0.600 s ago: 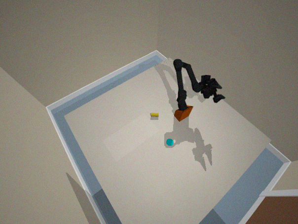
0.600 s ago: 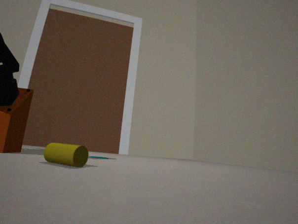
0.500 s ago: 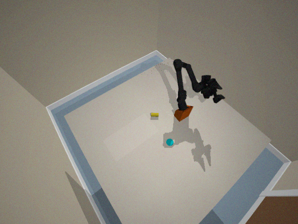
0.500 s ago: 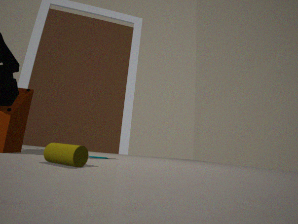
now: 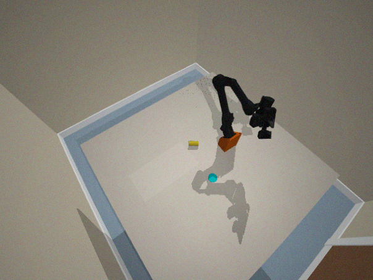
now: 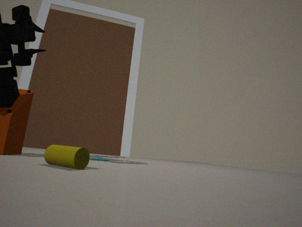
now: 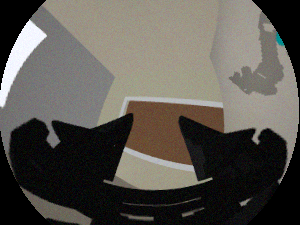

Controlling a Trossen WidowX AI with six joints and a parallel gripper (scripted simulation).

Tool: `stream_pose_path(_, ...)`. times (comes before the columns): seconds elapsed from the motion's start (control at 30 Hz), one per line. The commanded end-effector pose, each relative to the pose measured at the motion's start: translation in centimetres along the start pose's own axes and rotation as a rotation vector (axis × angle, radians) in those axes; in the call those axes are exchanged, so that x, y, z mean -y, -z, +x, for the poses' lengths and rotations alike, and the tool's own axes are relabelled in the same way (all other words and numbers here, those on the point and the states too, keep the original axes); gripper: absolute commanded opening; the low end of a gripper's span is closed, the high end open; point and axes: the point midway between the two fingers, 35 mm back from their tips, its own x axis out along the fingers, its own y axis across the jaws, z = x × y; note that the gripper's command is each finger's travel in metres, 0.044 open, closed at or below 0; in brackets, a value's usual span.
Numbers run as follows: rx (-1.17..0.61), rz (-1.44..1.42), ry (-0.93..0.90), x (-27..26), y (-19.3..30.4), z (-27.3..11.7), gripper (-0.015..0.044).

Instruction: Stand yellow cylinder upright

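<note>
A pale tabletop (image 5: 148,154) (image 6: 175,195) (image 7: 245,109) fills the middle of the top view, turned so that one corner points up, one left and one right; its lowest part runs out of the picture. On it, a yellow cylinder (image 5: 193,143) (image 6: 66,156) lies on its side, in the stretch between the left corner and an orange base (image 5: 225,147) (image 6: 22,120), and much closer to the base. A flat cyan circle (image 5: 212,177) (image 6: 99,159) (image 7: 280,39) is set on the tabletop farther down in the top view, well inside the edges; the cylinder is outside it, with a gap between them. From the orange base rises a black arm (image 5: 225,105) (image 6: 8,92), which bends at an elbow near the upper corner and folds back toward the upper right edge. At its end the claw (image 5: 263,127) (image 6: 45,41) (image 7: 157,117) appears over that edge from above, raised well off the surface and apart from both the cylinder and the circle. Its two dark fingers are spread, with nothing between them. In the exterior view they point sideways, one above the other. The arm's shadow spreads past the cyan circle. A brown door panel (image 5: 346,265) (image 6: 82,82) (image 7: 160,129) with a white frame stands beyond the tabletop.
</note>
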Motion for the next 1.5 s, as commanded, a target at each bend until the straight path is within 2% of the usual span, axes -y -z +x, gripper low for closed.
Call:
stream_pose_path(0.0, 0.102, -0.104, 0.094, 0.4, -3.1, 2.7, 0.0309)
stream_pose_path(0.37, 0.354, -0.337, 0.457, 2.9, -14.4, 7.6, 0.0309)
stream_pose_path(0.7, 0.467, -0.452, 0.871, 6.2, -25.6, 6.8, 0.0309)
stream_pose_path(1.03, 0.447, -0.446, 1.313, 9.6, -35.1, 0.8, 0.0309)
stream_pose_path(1.27, 0.352, -0.358, 1.602, 11.4, -39.5, -5.8, 0.0309)
stream_pose_path(1.47, 0.222, -0.227, 1.813, 12.2, -41.4, -12.3, 0.0309)
